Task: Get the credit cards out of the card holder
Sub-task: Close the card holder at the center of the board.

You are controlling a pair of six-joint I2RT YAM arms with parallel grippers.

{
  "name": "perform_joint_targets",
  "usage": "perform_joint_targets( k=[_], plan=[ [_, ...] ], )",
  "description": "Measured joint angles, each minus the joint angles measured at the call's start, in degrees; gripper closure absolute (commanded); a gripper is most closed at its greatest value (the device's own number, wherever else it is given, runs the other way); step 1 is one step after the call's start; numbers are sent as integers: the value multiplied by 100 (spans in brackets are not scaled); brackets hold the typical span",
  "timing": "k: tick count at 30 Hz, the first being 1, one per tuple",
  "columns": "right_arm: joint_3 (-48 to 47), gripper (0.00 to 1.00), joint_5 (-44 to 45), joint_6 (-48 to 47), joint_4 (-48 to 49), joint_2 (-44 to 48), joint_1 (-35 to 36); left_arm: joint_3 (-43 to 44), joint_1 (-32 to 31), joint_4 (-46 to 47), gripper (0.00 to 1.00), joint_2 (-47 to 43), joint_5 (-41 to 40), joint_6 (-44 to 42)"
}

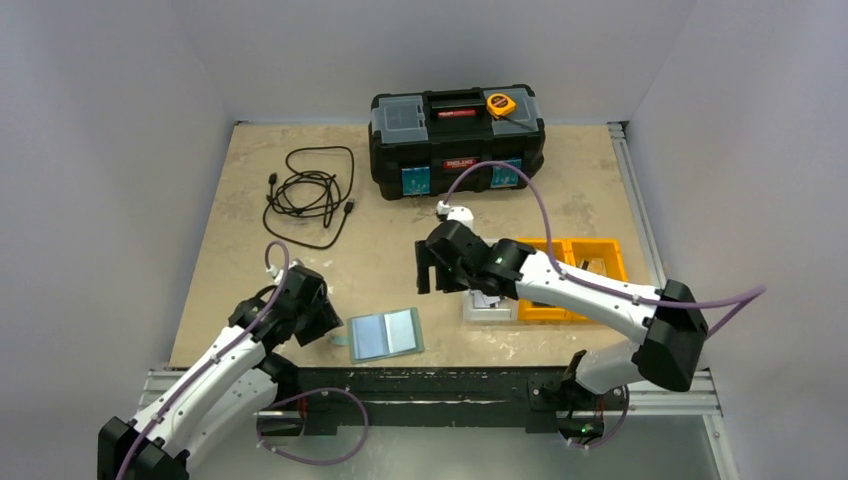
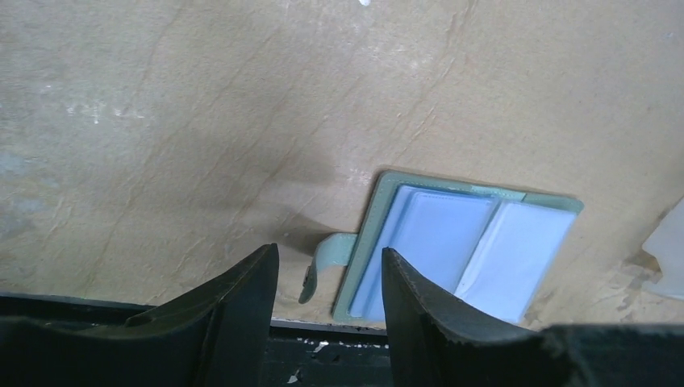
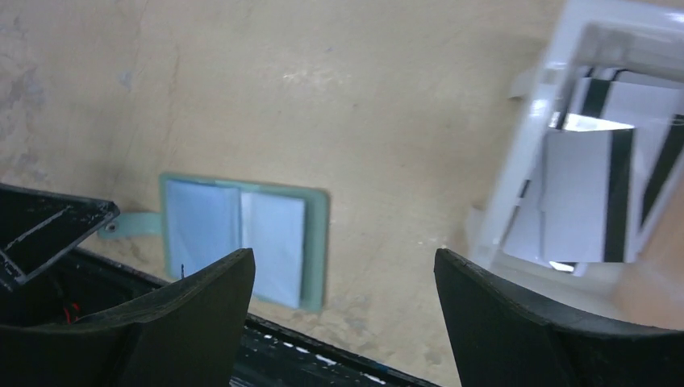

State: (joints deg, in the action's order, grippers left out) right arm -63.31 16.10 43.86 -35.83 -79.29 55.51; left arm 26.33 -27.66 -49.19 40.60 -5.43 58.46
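At the table's near edge, the card holder (image 2: 440, 234) lies open and flat with its pockets up. Its side tab (image 2: 332, 246) points toward the left gripper (image 2: 329, 254), whose fingers stand apart, lined up with that tab and clamped on nothing. No credit cards show above the pale blue pockets, and whether any sit inside cannot be told. A pinch on the tab alone could drag the holder or flip it shut. This close to the edge, a shove might send it off the table (image 1: 400, 220). Farther in, the right gripper (image 3: 343, 256) hangs wide open and empty, well apart from the holder and likely too far off to pin it down. Beside it, a white bin (image 3: 524, 153) holds pale, dark-striped flat pieces (image 3: 577, 197) that cannot be identified. At the back stands a toolbox (image 1: 457, 140).
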Motion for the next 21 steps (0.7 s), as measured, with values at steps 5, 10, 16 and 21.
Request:
perform_joint_targets(
  k=[5, 10, 16, 21],
  plan=[
    [-37, 18, -313, 157, 422, -511, 433, -17, -184, -175, 55, 33, -282, 317],
    [186, 16, -767, 269, 1003, -748, 562, -79, -494, -205, 70, 221, -396, 527],
    [623, 13, -1126, 398, 1495, -767, 562, -79, -597, -133, 88, 466, -400, 568],
    [1043, 11, -1384, 522, 1954, -767, 562, -66, -699, 74, 97, 973, -350, 584]
  ],
)
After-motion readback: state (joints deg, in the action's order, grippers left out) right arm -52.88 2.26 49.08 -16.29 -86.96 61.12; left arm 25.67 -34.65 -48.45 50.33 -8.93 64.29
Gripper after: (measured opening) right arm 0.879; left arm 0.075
